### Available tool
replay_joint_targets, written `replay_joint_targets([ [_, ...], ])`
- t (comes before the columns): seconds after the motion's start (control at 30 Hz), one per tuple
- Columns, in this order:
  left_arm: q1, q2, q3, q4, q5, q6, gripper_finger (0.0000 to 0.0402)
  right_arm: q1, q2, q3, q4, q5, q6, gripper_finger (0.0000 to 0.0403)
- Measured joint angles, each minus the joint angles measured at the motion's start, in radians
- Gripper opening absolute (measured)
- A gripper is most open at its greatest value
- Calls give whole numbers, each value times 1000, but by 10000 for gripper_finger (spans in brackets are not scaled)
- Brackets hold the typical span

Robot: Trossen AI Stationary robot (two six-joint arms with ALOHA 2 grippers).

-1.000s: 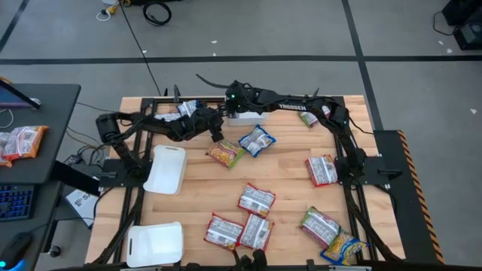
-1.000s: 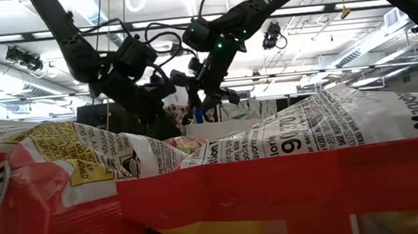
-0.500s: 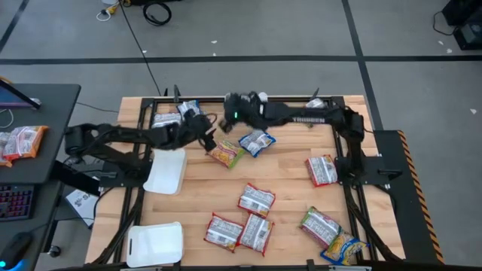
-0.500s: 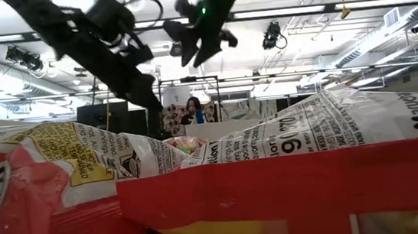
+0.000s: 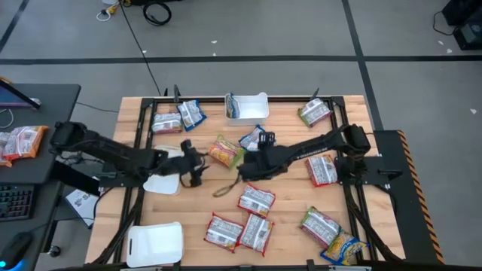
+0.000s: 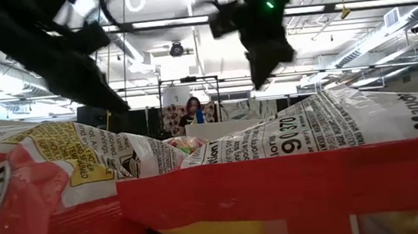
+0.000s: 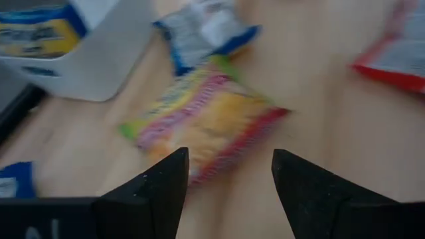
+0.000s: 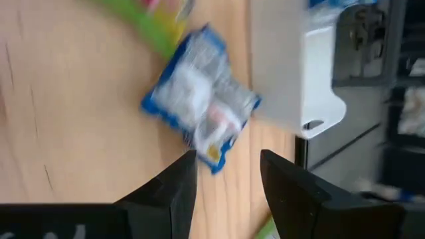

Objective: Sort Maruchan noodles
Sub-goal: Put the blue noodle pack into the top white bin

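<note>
My left gripper (image 5: 197,170) hangs over the counter (image 5: 290,190) beside a white tray (image 5: 163,181), fingers (image 7: 149,192) apart and empty. An orange-yellow noodle packet (image 5: 224,152) and a blue-white packet (image 5: 254,138) lie just ahead of it. My right gripper (image 5: 245,172) sits mid-counter, fingers (image 8: 169,189) apart and empty, with more packets (image 5: 256,199) scattered to its right.

crinkly maruchan noodles (image 5: 256,199) packets, red, blue, green-yellow, scattered flat on table
</note>
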Motion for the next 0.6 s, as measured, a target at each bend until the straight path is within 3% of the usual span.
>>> replay_joint_targets([
  [0.23, -192, -82, 1, -5, -32, -5, 222, -45, 5, -205, 149, -90, -138, 186],
  [0.43, -273, -85, 0, -31, -63, -24, 222, -62, 5, -266, 312, -23, -310, 211],
  [0.6, -300, -85, 0, -49, -65, -77, 222, -72, 5, -318, 456, -27, -438, 216],
])
